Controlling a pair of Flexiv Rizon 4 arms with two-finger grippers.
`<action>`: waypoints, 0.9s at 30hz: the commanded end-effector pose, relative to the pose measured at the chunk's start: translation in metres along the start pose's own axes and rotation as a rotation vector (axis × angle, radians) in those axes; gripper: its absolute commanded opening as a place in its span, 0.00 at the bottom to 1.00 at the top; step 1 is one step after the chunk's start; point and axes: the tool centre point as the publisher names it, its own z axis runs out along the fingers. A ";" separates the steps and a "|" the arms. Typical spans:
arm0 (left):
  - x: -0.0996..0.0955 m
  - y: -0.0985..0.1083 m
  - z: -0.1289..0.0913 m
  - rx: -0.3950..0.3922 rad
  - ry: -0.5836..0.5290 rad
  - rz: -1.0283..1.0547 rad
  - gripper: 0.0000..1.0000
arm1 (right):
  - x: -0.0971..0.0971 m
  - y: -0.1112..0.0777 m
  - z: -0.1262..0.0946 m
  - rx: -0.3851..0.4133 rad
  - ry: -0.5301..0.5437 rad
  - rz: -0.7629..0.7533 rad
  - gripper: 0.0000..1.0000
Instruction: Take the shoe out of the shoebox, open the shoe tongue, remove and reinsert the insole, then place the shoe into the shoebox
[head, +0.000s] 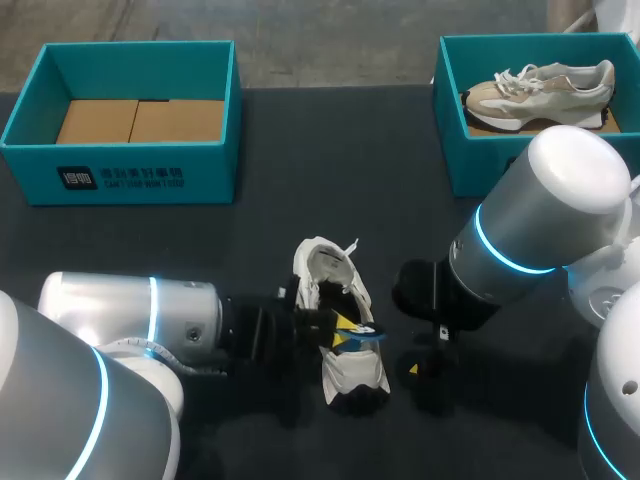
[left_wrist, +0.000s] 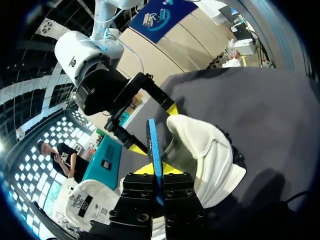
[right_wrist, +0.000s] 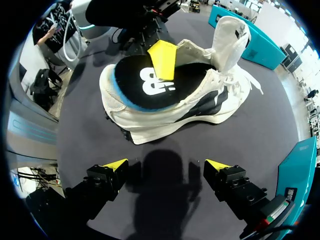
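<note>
White shoe (head: 345, 365) sits on the dark table (head: 330, 180) at front centre, out of both boxes, between the two grippers. Left arm comes in from the left; left gripper (head: 345, 335) is at the shoe's opening, clamped on the insole (left_wrist: 154, 145). In the left wrist view the insole shows edge-on, a thin blue strip pinched between the two fingers, with the shoe just beside it. In the right wrist view the insole's black face with a white logo is turned toward the right gripper, blue rim at the heel end, lower part inside the shoe's opening, and one yellow fingertip (right_wrist: 162, 60) of the left gripper lies flat on that face. Tongue (right_wrist: 230, 30) stands up, pulled clear of the opening, laces loose. Right arm comes in from the right; right gripper (right_wrist: 166, 165) is near the shoe's side, not touching it, fingers spread wide with nothing between them, low over the table. The left wrist view shows the same spread fingers just ahead of the insole. Left box (head: 120, 170), teal, is at the back left with brown cardboard (head: 140, 120) inside and no shoe. Right box (head: 480, 160), teal, is at the back right and holds a beige shoe (head: 540, 88) lying on its side. Both boxes are well apart from the white shoe.
</note>
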 end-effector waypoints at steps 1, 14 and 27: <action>-0.001 0.010 0.006 -0.039 -0.003 0.040 0.00 | 0.001 0.000 0.002 -0.001 -0.002 0.000 1.00; -0.004 0.010 0.005 0.010 -0.001 0.052 0.00 | 0.001 0.000 0.002 -0.001 -0.002 0.000 1.00; -0.006 -0.015 -0.010 0.109 0.003 -0.026 0.36 | 0.001 0.000 0.002 -0.001 -0.002 0.000 1.00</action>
